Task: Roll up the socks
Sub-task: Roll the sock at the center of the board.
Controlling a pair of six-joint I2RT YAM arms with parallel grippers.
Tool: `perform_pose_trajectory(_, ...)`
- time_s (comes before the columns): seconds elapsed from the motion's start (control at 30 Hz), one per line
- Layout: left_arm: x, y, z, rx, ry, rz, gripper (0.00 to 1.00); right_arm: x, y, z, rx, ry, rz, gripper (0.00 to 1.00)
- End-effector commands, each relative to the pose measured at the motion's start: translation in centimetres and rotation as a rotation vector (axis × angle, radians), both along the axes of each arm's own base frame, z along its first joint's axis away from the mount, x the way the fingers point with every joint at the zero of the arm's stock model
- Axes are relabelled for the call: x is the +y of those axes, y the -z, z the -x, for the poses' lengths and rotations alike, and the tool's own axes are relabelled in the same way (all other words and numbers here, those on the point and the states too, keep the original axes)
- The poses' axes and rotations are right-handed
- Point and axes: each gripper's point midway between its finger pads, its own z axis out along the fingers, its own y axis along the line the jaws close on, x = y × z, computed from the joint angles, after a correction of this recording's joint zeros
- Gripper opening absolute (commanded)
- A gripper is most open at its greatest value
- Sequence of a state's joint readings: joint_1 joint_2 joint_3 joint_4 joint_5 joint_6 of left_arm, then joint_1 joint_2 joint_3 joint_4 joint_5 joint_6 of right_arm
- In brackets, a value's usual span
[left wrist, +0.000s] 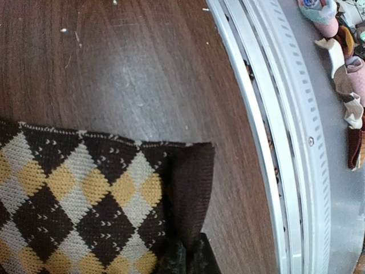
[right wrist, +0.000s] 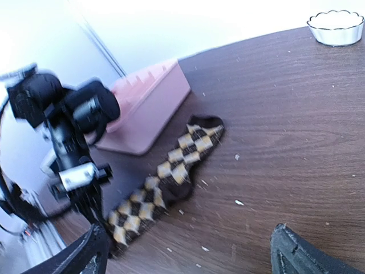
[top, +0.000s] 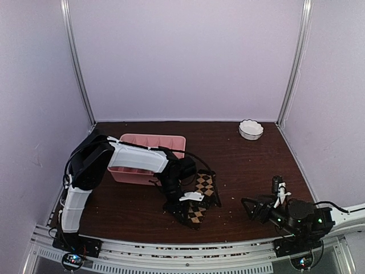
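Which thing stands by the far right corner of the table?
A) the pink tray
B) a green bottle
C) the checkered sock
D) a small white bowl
D: the small white bowl sits there, while the pink tray is on the left side and the checkered sock lies near the middle.

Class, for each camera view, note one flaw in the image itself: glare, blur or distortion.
Top external: soft even light, but the dark table hides detail. Left wrist: the lens bends the metal rail; pale sheen on the table; checkered sock sharp. Right wrist: wall blown out white, left arm blurred, own fingers soft.
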State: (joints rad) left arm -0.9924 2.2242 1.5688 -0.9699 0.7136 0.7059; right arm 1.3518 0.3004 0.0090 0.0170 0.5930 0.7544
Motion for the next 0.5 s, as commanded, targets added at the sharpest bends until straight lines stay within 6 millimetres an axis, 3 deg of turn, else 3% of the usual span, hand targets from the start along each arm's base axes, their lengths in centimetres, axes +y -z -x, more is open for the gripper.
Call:
perform_pose_trajectory(0.0, 0.1, 0.4, -0.2, 0.066, -0.048, -0.053, 0.00, 0.7, 0.4, 0.8, -0.027, -0.086, 0.184, 1.00)
perform_pose_trajectory(0.13, 0.1, 0.7, -1.0, 0.084, -0.086, -0.064, 0.00, 3.0, 0.9, 0.3, -0.012, -0.109, 0.383, 1.00)
perform_pose_trajectory(0.27, 0.3, 1.0, -1.8, 0.101, -0.130, -0.077, 0.00, 6.7, 1.7, 0.5, -0.024, -0.205, 0.504, 1.00)
perform_pose_trajectory(0.37, 0.4, 1.1, -2.4, 0.128, -0.164, -0.082, 0.00, 8.8, 2.2, 1.5, -0.085, -0.292, 0.547, 1.00)
perform_pose_trajectory(0.47, 0.4, 1.1, -2.6, 0.152, -0.181, -0.088, 0.00, 10.8, 1.7, 2.9, -0.195, -0.375, 0.564, 0.91)
